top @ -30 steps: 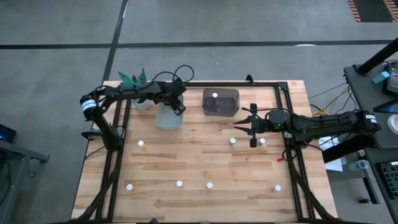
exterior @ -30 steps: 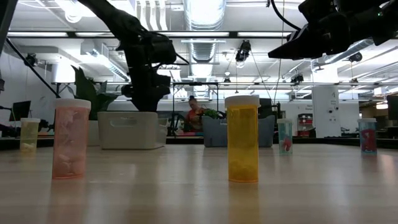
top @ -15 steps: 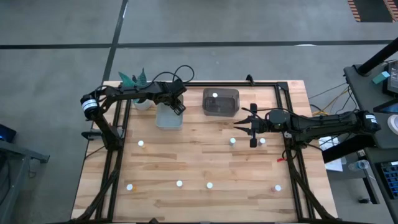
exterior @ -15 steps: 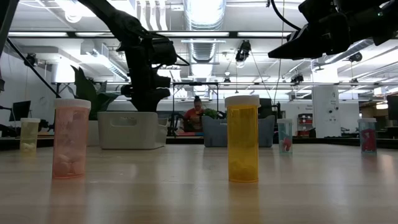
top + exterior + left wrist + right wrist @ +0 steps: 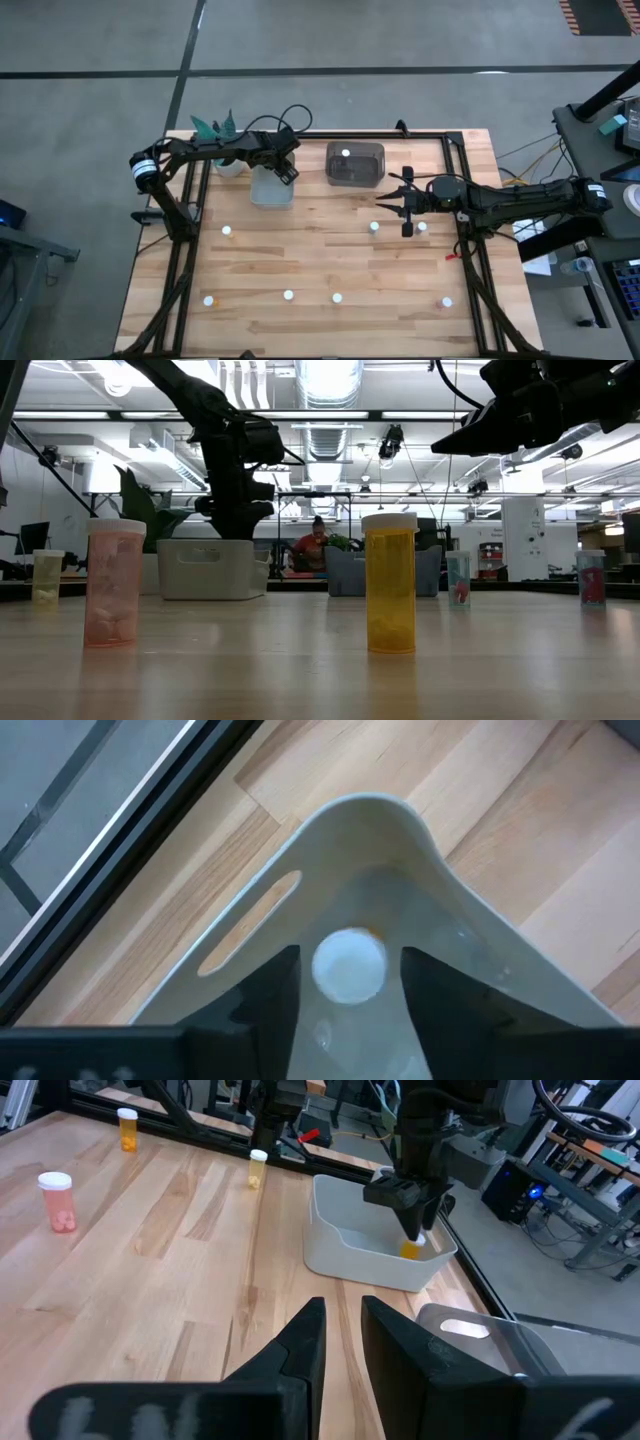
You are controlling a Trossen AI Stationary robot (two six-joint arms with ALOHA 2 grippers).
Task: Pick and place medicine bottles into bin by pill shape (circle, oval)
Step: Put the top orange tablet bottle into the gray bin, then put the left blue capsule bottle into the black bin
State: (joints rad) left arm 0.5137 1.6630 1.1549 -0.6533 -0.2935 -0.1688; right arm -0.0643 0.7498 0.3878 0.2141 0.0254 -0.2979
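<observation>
Left pincer [image 5: 345, 982] over white bin [image 5: 440, 870] — medicine bottle [image 5: 349, 965] between fingers

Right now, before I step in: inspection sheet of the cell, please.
Surface: wooden table, bare between items.
Job's things: seven bottles standing loose on the table; one cap showing in the grey bin; one bottle in the white bin.
Clutter: plant at the far left corner.
Grippers: left gripper over the white bin, with that bottle right under it; right gripper shut, empty, above the table near two bottles.
Cables: black loop on the left arm; loose wires off the right edge.
Surroundings: concrete floor; a person far behind the table.
</observation>
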